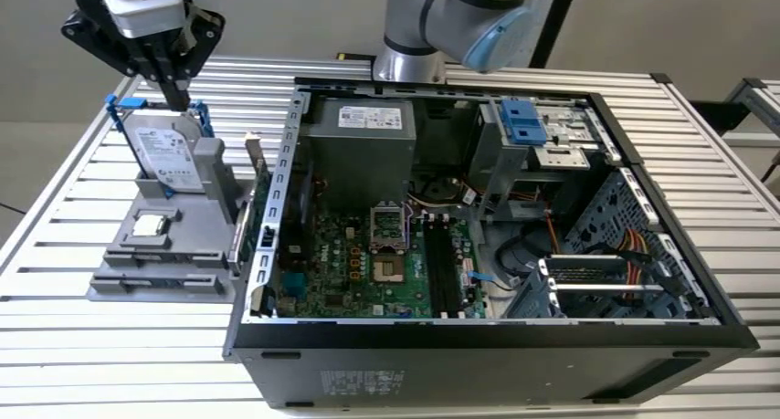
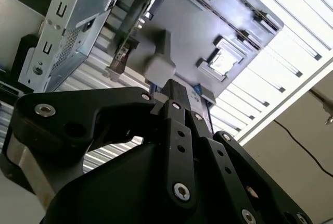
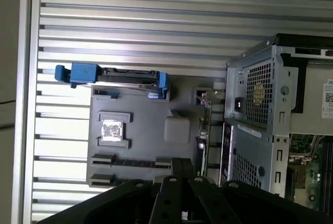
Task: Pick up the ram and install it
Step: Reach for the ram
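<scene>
Above the tray [image 1: 201,236] rim, the hand [image 1: 179,98]

The table [image 1: 61,209] is ribbed bare metal; the holder [image 1: 171,255], matt grey plastic.

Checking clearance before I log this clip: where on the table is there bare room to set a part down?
Bare table slats lie between the grey fixture and the table's near edge, and on the exterior view's left of the fixture. Crowded: the strip between fixture and computer case, beside the standing expansion card.
</scene>
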Tool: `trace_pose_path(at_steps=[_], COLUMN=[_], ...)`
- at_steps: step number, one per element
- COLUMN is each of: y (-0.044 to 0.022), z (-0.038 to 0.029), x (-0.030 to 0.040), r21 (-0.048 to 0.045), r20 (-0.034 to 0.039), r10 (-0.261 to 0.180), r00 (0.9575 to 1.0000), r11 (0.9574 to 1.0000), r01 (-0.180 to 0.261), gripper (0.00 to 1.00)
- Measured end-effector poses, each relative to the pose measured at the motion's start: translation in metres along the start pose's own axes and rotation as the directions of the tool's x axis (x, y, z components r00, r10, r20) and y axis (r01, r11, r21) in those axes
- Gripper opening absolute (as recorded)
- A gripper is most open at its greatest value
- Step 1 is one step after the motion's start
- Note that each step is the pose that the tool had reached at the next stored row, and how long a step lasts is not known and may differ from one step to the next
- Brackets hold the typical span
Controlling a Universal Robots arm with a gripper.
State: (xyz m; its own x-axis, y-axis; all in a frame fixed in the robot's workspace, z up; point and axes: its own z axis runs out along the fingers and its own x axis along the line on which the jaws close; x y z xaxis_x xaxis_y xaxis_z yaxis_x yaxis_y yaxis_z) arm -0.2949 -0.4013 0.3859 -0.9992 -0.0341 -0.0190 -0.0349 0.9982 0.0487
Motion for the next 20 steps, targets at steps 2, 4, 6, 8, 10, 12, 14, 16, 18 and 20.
trace_pose_path(at_steps=[2, 4, 6, 8, 10, 12, 14, 16, 18, 20], y=[-0.0001, -0.0002, -0.0002, -0.0002, -0.0002, -0.0001, -0.0001, 0.0001, 0.0002, 0.0003], z=[-0.0001, -0.0002, -0.0003, -0.0004, -0.0005, -0.0006, -0.0007, -0.0008, -0.0008, -0.0008], x=[0.0047, 0.0092, 0.0135, 0.0182, 0.0244, 0.0305, 0.0355, 0.0397, 0.043, 0.0448], r21=[0.0, 0.0, 0.0, 0.0, 0.0, 0.0, 0.0, 0.0, -0.0001, -0.0001], r20=[0.0, -0.0001, -0.0001, -0.0001, -0.0001, -0.0002, -0.0001, -0.0001, -0.0001, -0.0002], r10=[0.0, -0.001, -0.001, -0.001, -0.001, -0.001, -0.002, -0.002, -0.003, -0.004], r00=[1.0, 1.0, 1.0, 1.0, 1.0, 1.0, 1.0, 1.0, 1.0, 1.0], r11=[1.0, 1.0, 1.0, 1.0, 1.0, 1.0, 1.0, 1.0, 1.0, 1.0], r01=[0.0, 0.001, 0.001, 0.001, 0.001, 0.001, 0.002, 0.002, 0.003, 0.004], gripper=[0.0, 0.0, 0.0, 0.0, 0.0, 0.0, 0.0, 0.0, 0.0, 0.0])
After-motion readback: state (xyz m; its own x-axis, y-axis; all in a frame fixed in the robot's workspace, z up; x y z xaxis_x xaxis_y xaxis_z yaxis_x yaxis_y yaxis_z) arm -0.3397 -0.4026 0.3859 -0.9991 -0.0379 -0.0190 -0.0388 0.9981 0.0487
